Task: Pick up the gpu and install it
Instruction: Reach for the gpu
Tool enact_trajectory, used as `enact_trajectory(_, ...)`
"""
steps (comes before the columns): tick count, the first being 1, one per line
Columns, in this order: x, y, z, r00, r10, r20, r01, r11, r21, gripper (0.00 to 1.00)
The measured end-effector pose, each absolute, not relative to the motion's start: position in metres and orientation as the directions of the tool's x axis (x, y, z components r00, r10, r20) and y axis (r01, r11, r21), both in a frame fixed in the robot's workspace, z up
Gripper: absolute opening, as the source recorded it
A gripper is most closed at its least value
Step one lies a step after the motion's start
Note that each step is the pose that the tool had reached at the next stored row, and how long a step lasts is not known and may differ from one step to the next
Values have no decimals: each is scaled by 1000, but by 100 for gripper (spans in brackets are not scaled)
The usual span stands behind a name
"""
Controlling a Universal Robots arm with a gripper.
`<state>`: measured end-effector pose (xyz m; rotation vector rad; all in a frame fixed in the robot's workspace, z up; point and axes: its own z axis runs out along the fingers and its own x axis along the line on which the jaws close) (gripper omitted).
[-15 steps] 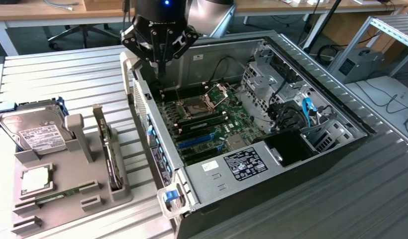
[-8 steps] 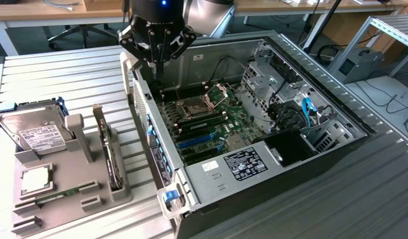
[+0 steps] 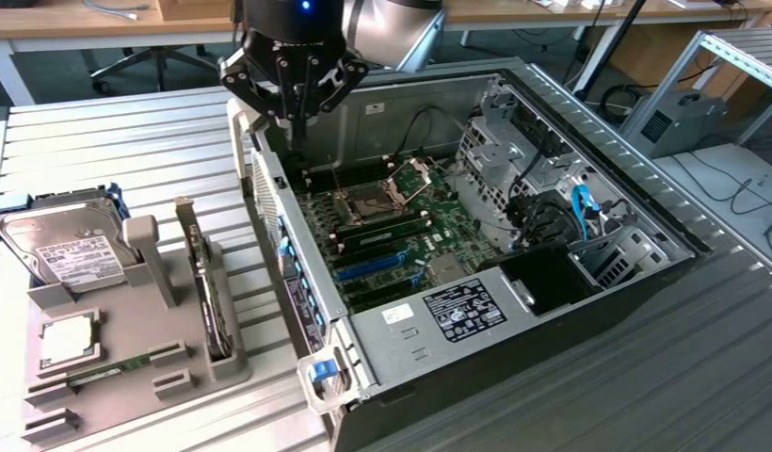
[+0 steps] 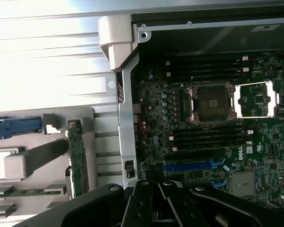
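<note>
The gpu (image 3: pixel 208 282) stands on its long edge in a slot of the grey holder (image 3: pixel 153 301), at the exterior view's left of the open computer case (image 3: pixel 637 212). It is a slim green board seen edge-on, and it appears again in the wrist view as the gpu (image 4: pixel 78 158). My gripper (image 3: pixel 293 141) hangs high over the case's wall nearest the holder, well beyond the gpu and apart from it. Its fingers are shut together with nothing between them. The motherboard (image 4: pixel 203 142) lies inside the case with blue slots (image 4: pixel 189 166) and an open CPU socket (image 4: pixel 212 103).
On the holder also sit a silver hard drive (image 3: pixel 62 250), a square CPU (image 3: pixel 66 341) and a narrow RAM stick (image 3: pixel 110 367). The case's metal side wall (image 4: pixel 125 137) stands between holder and motherboard. Cables and a drive cage (image 3: pixel 574 217) crowd the case's far side.
</note>
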<state>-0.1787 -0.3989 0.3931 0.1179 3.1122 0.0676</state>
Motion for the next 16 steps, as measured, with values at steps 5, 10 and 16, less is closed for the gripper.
enact_trajectory(5,-181,-399,393,-997,76,-25,75,996,44,11)
enact_trajectory(10,-182,-399,393,-997,76,-25,75,996,44,11)
enact_trajectory(16,-185,-399,393,-997,76,-25,75,996,44,11)
